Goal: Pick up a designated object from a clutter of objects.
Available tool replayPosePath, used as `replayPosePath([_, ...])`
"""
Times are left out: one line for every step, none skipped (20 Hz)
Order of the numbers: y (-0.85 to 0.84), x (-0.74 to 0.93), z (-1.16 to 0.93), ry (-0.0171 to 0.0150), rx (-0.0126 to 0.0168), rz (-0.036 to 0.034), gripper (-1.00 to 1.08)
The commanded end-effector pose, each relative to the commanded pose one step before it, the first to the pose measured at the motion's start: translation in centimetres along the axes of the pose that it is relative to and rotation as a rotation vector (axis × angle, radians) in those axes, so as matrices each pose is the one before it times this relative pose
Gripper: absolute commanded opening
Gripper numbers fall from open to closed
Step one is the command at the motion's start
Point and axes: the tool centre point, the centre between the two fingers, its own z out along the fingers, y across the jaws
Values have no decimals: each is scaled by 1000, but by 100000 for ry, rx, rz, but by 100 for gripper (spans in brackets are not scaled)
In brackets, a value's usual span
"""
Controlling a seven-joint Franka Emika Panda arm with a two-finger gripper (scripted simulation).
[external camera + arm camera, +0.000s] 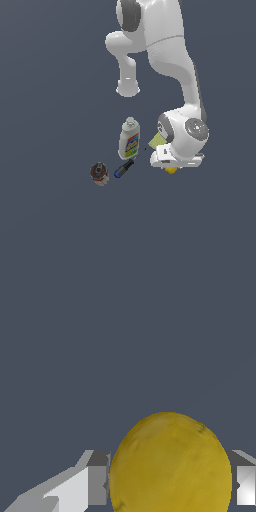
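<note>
The yellow ball (170, 463) is flanked by both fingers (97, 478) of the gripper (170, 483). Firm clamping cannot be told. Lifting is left to be done.

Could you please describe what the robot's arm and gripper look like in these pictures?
The arm is glossy white with rounded, bulbous links, dark grey bands at the joints and a grey disc on the wrist. The gripper has blocky white and grey fingers. No cables show.
</note>
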Motion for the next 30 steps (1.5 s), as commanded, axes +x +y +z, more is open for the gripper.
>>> replayPosePath([5, 71, 32, 134, 36, 42, -100])
replayPosePath([0, 0, 0, 0, 0, 0, -100])
replayPosePath([0, 0, 0, 0, 0, 0, -100])
replayPosePath([0, 0, 0, 0, 0, 0, -100])
replayPosePath([0, 0, 0, 0, 0, 0, -100])
replayPosePath([0, 0, 0, 0, 0, 0, -100])
replayPosePath([0, 0, 0, 0, 0, 0, -100])
replayPosePath([0, 0, 0, 0, 0, 0, -100])
replayPosePath([0, 0, 0, 0, 0, 0, -100])
replayPosePath([-3, 0, -28, 0, 0, 0, -100])
replayPosePath([13, 5, -31, 0, 0, 0, -100])
replayPosePath([-2, 1, -100, 5, 15, -67, -100])
replayPosePath([64, 25, -157, 0, 0, 0, -100])
replayPosePath([90, 36, -220, 0, 0, 0, -100])
replayPosePath([116, 46, -284, 0, 0, 0, -100])
replayPosePath([143, 57, -350, 0, 0, 0, -100])
replayPosePath([170, 68, -417, 0, 0, 0, -100])
replayPosePath([198, 79, -486, 0, 0, 0, -100])
replayPosePath([226, 91, -557, 0, 0, 0, -100])
replayPosePath([255, 103, -628, 0, 0, 0, -100])
replayPosePath([282, 114, -697, 0, 0, 0, -100])
replayPosePath([307, 125, -761, 0, 0, 0, -100])
replayPosePath([331, 136, -823, 0, 0, 0, -100])
replayPosePath([353, 146, -881, 0, 0, 0, -100])
replayPosePath([374, 156, -936, 0, 0, 0, -100])
replayPosePath([394, 165, -988, 0, 0, 0, -100])
replayPosePath([412, 174, -1038, 0, 0, 0, -100])
replayPosePath([429, 183, -1084, 0, 0, 0, -100])
replayPosePath([422, 186, -1108, -23, 52, -39, -100])
replayPosePath([443, 194, -1127, 0, 0, 0, -100])
